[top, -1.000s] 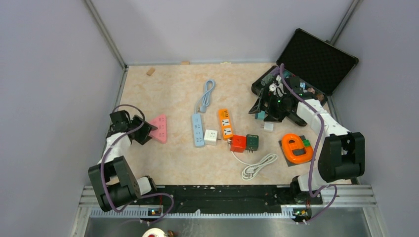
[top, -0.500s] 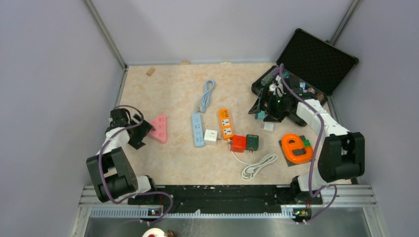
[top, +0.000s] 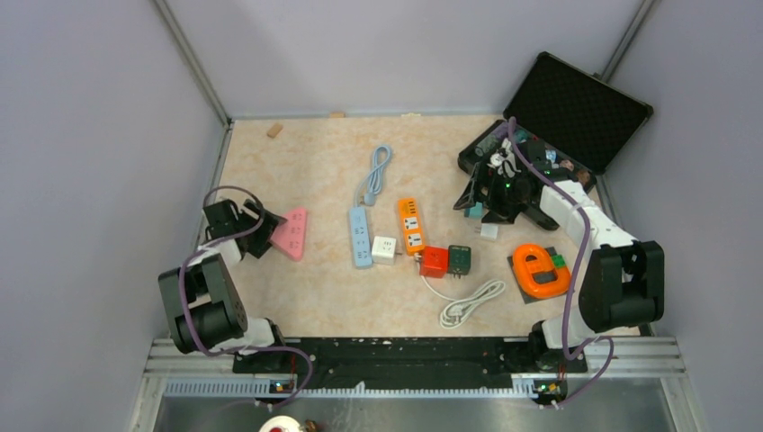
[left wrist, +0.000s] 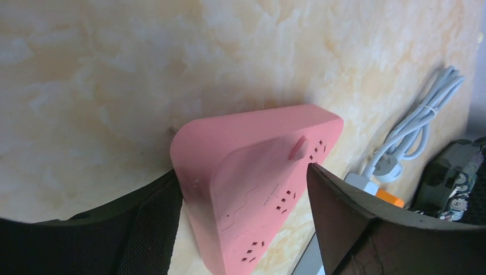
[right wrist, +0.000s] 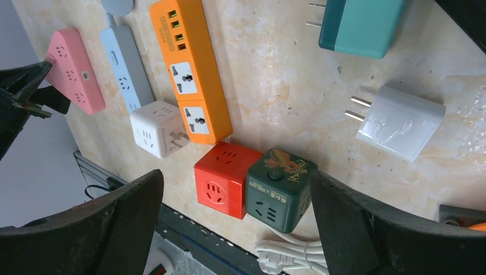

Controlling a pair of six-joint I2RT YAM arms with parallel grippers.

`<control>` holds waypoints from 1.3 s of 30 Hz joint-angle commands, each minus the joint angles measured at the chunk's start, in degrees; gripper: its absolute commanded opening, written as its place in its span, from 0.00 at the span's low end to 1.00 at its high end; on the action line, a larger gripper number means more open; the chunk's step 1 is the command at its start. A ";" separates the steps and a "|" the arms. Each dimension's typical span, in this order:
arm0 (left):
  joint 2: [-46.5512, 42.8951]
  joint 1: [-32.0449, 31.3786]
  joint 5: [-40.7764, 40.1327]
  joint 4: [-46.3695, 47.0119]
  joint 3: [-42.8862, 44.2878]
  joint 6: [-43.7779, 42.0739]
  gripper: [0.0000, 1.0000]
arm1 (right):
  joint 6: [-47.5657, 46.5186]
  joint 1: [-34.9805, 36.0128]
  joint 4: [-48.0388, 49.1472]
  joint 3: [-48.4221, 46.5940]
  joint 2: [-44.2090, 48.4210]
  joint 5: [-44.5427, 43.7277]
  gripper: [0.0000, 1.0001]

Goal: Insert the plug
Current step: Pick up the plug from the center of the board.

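A pink triangular power strip (top: 291, 232) lies flat at the left of the table. My left gripper (top: 261, 229) is open, with a finger on either side of its near corner (left wrist: 258, 172). The left finger (left wrist: 143, 217) is right against its side, and the right fingertip (left wrist: 326, 189) is beside its socket face. A white two-pin plug (right wrist: 401, 123) and a teal plug (right wrist: 358, 23) lie loose on the table under my right gripper (top: 479, 205). That gripper hangs wide open (right wrist: 235, 172) with nothing in it.
Mid-table lie a blue strip (top: 361, 237), an orange strip (top: 411, 225), a white cube (top: 384, 249), and red (top: 434, 261) and green (top: 460, 258) cube sockets side by side. A coiled white cable (top: 471, 303), an orange object (top: 540, 270) and an open black case (top: 576, 108) are at the right.
My left gripper has opened and shifted up along the pink strip's left end, now straddling its corner. The right arm has not moved.
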State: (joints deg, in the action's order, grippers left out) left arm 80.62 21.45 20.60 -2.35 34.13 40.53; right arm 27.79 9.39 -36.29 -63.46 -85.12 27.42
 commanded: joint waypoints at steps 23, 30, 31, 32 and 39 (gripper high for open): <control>-5.20 -3.44 12.22 9.91 -1.23 3.85 0.18 | -1.24 0.68 -0.41 -5.35 0.68 1.66 0.94; -9.03 -10.54 13.81 12.64 1.99 10.47 0.00 | -0.25 1.07 4.59 -6.06 3.37 5.38 0.94; -9.86 -11.67 13.25 12.51 2.91 11.12 0.00 | 0.12 1.03 4.51 -6.39 3.32 5.86 0.94; -10.73 -12.76 12.76 12.45 3.91 11.94 0.00 | 0.70 1.07 4.65 -6.76 3.25 6.52 0.94; -11.18 -19.51 11.77 20.50 8.74 22.53 0.00 | 9.89 1.14 13.01 -5.61 3.49 15.15 0.91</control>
State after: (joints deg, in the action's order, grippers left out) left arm 70.85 4.89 32.12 7.92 38.74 54.57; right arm 31.11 9.76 -30.79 -67.26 -83.88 35.79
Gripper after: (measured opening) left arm 0.358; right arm 0.920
